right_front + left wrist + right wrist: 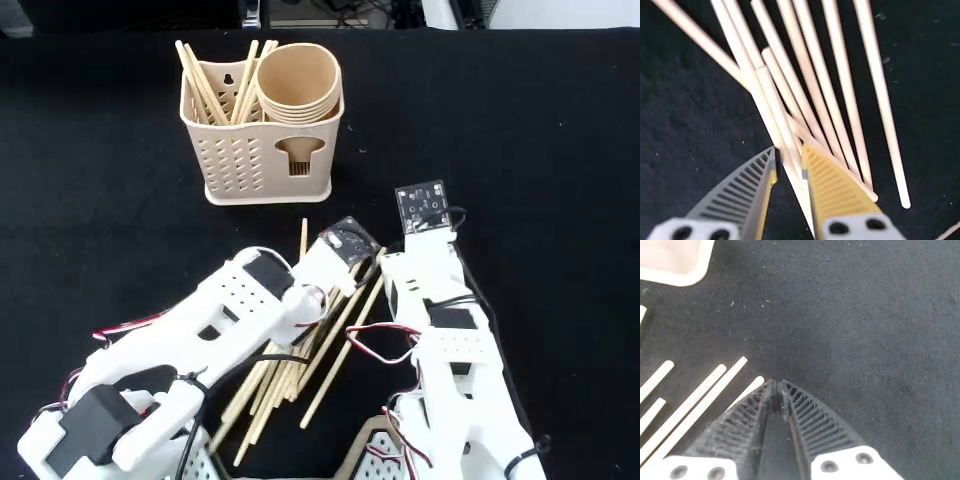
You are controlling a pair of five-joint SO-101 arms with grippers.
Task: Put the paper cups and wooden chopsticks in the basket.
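The beige perforated basket (262, 165) stands at the back of the black table, with stacked paper cups (298, 80) and several wooden chopsticks (205, 85) upright in it. Several loose chopsticks (335, 335) lie fanned out between the two arms. My left gripper (790, 161) is down on this pile, shut on a chopstick (777, 115) that runs between its fingers. Beside the ends of the loose chopsticks (700, 395) my right gripper (776, 386) is low over the cloth, shut with nothing in it. A corner of the basket (675, 260) lies beyond it.
The left arm (230, 310) covers part of the pile, and the right arm (440, 320) stands close beside it. A beige perforated piece (375, 450) sits at the front edge. Bare black cloth stretches to the right and left of the basket.
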